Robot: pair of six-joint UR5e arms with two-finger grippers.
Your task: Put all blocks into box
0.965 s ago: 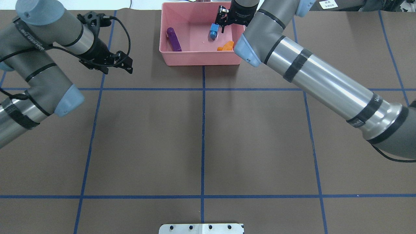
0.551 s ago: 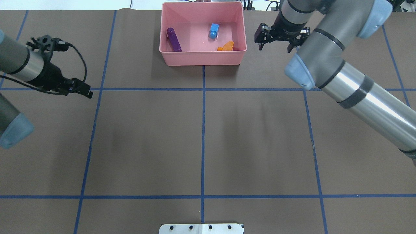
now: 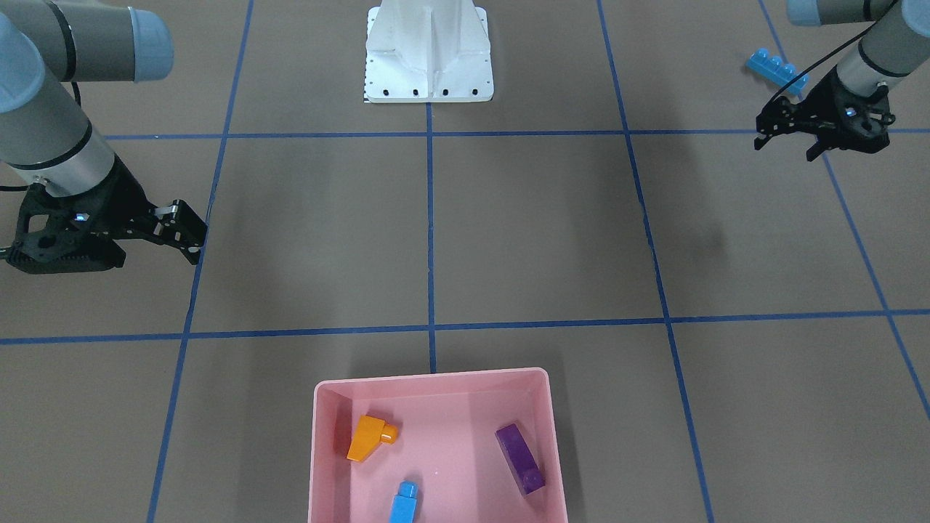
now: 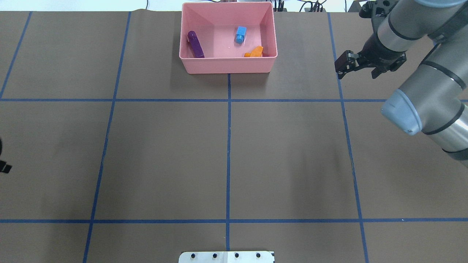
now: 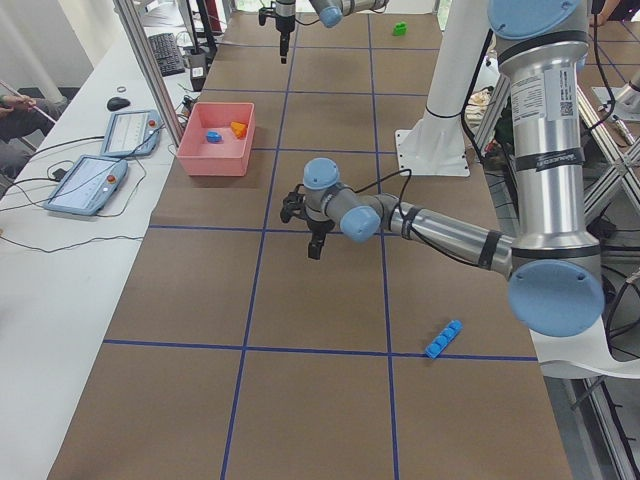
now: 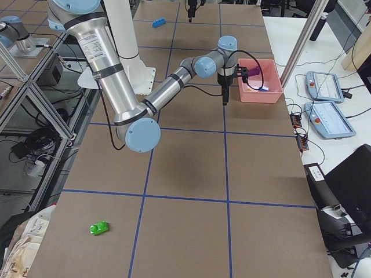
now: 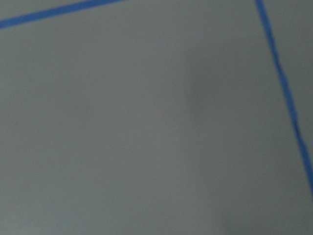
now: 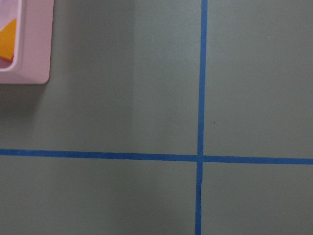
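Lying near left gripper [image 3: 783, 147] — long blue brick [image 3: 776, 69], apart, ungripped.

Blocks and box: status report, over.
Open and empty: left gripper, right gripper. In box: orange block, small blue block, purple block. Out on table: long blue block, green block. No obstruction seen.

The front-facing view's bottom edge cuts off your shallow pink plastic tray [image 3: 429, 375] and the tiny blue one-stud brick [image 3: 403, 503] in it. The right wrist view catches only the tray's corner and a sliver of the orange sloped brick [image 8: 7, 39]. Your left wrist view is blurred. Overhead, only a black scrap of the left gripper [image 4: 5, 167] shows.
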